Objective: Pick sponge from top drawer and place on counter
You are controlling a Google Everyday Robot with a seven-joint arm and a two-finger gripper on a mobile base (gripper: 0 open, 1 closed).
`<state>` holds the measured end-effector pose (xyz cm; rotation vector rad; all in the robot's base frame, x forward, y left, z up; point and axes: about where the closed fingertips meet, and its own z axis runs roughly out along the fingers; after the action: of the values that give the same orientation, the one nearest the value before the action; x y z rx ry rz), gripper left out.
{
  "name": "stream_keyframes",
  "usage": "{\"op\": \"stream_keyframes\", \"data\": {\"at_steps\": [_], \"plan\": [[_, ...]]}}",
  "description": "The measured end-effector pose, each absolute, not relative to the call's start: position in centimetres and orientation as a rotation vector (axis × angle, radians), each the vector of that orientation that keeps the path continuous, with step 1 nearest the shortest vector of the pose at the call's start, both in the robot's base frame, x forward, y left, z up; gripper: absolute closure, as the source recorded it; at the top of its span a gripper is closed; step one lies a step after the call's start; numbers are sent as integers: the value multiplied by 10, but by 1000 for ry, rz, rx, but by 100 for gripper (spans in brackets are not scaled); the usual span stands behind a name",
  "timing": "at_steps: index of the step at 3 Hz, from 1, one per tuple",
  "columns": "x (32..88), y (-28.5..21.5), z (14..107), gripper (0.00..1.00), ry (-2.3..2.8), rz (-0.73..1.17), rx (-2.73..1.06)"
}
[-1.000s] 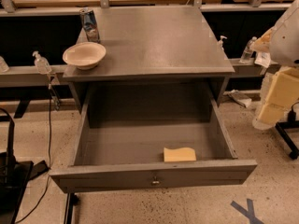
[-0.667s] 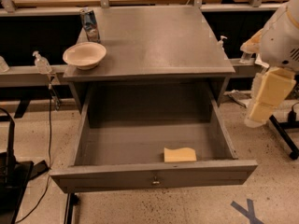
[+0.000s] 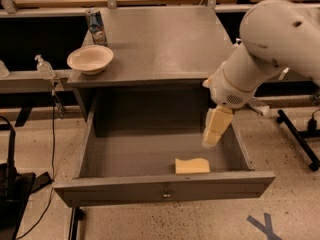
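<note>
The pale yellow sponge (image 3: 192, 165) lies flat on the floor of the open top drawer (image 3: 165, 190), near its front right. The drawer is pulled fully out, its brass lock at the centre of the front panel. My gripper (image 3: 213, 134) hangs from the white arm over the right part of the drawer, above and slightly right of the sponge, not touching it. The dark grey counter (image 3: 165, 41) is the cabinet top behind the drawer.
A cream bowl (image 3: 90, 58) sits at the counter's front left corner and a drink can (image 3: 96, 27) stands behind it. A clear bottle (image 3: 45, 67) stands on the left bench. Light wooden benches run behind. A black stand base (image 3: 300, 139) is on the floor at right.
My arm has swung in from the right edge toward the left, bringing the gripper over the right part of the open drawer. The sponge has not moved.
</note>
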<state>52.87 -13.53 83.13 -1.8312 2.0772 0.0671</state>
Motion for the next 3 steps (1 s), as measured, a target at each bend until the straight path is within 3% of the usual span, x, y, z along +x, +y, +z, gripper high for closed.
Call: {"op": "stream_keyframes", "data": {"at_steps": [3], "plan": [[551, -131, 799, 0, 2062, 90, -1812]]}}
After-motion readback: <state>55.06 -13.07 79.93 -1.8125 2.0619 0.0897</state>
